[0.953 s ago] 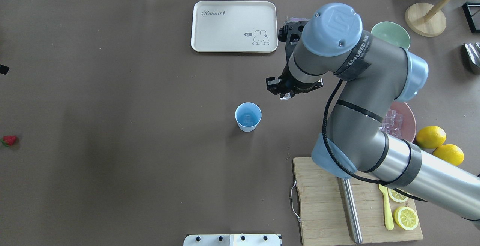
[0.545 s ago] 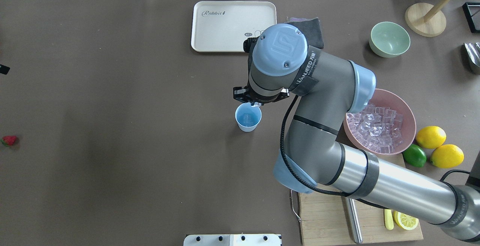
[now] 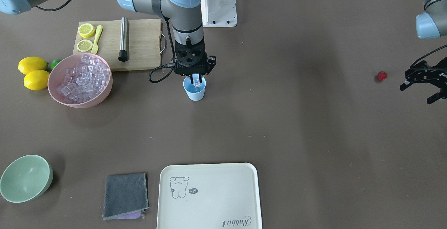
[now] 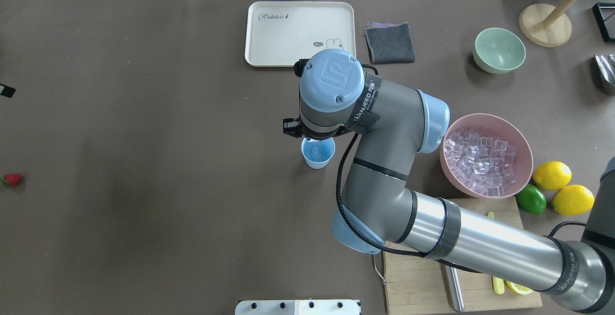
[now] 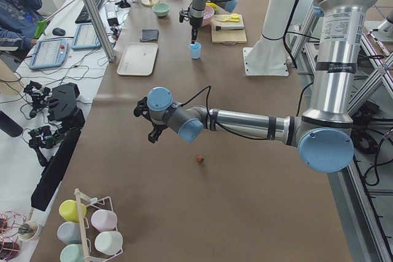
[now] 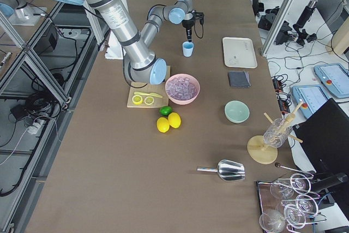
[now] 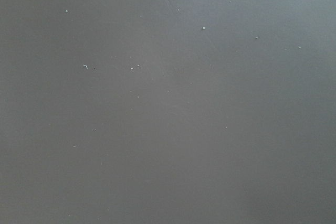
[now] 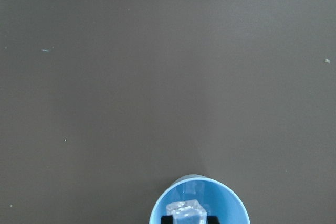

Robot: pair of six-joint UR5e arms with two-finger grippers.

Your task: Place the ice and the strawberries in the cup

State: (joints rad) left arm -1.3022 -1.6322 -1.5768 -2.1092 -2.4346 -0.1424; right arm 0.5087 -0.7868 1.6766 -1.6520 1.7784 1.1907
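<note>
The brown tabletop (image 4: 144, 89) carried everything, with desks and cables beyond its far edge. Near its middle stood the light blue cup (image 3: 194, 93), upright and well apart from the pink bowl (image 3: 106, 82) heaped with ice (image 3: 82, 77) on the robot's right. The right hand (image 3: 196, 81) hung straight down over the cup's mouth, its two fingers closed on a single clear ice cube (image 3: 197, 82). In the right wrist view, that cube lay within the outline of the rim.

We judged the step in hand to be the drop. It would go best with the cube kept centred and low at the mouth, so that it could not bounce out. The fingers needed to part only enough to free it. The hand would then best rise straight up, because a brush against the rim could tip so light a cup.

The strawberry (image 3: 382, 76) lay far off on the robot's left. Near it, but not touching, the left hand (image 3: 417, 94) hovered with its fingers spread and nothing between them. Its wrist camera showed only bare tabletop.
</note>
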